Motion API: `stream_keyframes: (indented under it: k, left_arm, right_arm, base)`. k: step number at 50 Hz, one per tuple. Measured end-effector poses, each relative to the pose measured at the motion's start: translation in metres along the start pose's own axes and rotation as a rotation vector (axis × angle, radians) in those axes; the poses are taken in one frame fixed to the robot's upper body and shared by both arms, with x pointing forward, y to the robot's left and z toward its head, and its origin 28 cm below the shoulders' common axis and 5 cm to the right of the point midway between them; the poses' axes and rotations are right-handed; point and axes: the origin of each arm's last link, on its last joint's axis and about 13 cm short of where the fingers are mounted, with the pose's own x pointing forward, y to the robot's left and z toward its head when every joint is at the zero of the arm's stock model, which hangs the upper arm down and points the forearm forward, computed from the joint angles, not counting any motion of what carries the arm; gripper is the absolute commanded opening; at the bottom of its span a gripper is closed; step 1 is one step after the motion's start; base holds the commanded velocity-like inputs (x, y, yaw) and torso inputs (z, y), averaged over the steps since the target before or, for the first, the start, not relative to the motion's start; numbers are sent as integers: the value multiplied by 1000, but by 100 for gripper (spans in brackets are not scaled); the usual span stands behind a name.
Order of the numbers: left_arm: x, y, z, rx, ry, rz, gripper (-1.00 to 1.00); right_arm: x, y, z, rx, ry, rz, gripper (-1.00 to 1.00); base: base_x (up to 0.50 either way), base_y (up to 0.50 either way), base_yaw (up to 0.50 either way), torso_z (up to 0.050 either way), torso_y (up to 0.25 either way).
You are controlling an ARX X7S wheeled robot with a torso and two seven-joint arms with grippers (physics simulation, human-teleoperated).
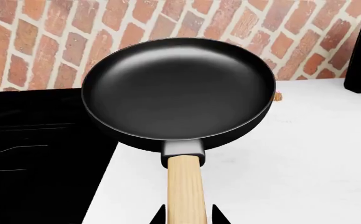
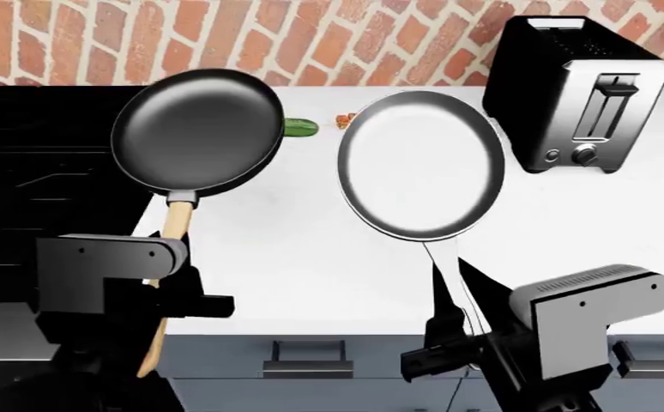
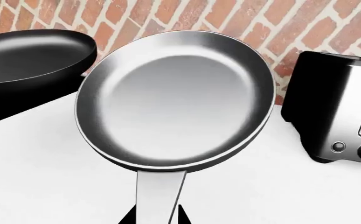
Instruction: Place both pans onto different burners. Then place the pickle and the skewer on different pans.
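Arms nearest us: our left gripper (image 2: 163, 287) is clamped on the wooden handle of the black pan (image 2: 198, 131); our right gripper (image 2: 452, 339) is clamped on the metal handle of the silver pan (image 2: 421, 163). Both pans are held up off the white counter (image 2: 286, 249).
Stove: the black stove (image 2: 46, 172) fills the left of our head view; we cannot make out separate burners on its dark top.
Toaster: a black toaster (image 2: 572, 94) stands at the counter's far right, just beside the silver pan's rim.
Black pan: it hangs over the counter's left edge, bowl away from us, handle running back toward our left arm.
Silver pan: it hangs mid-counter, well right of the stove.
Deciding relation: the stove lies to the left of both grippers. We judge the left arm nearer, so the black pan should go first, to a far burner, leaving a near one for the silver pan.
Pickle: the pickle (image 2: 298, 127) lies on the counter behind the black pan.
Skewer: the skewer (image 2: 342, 119) lies just right of the pickle.
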Motion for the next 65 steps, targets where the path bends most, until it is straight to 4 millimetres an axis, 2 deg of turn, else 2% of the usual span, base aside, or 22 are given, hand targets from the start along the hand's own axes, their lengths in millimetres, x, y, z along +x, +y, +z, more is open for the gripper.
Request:
stream_keyframes:
  k: [65]
  left_arm:
    - [-1,6,4,-1,-32,26,-100]
  right_arm:
    - [-3,4,-1,8,-19,37,-100]
  base:
    - [41,500,0,2,4]
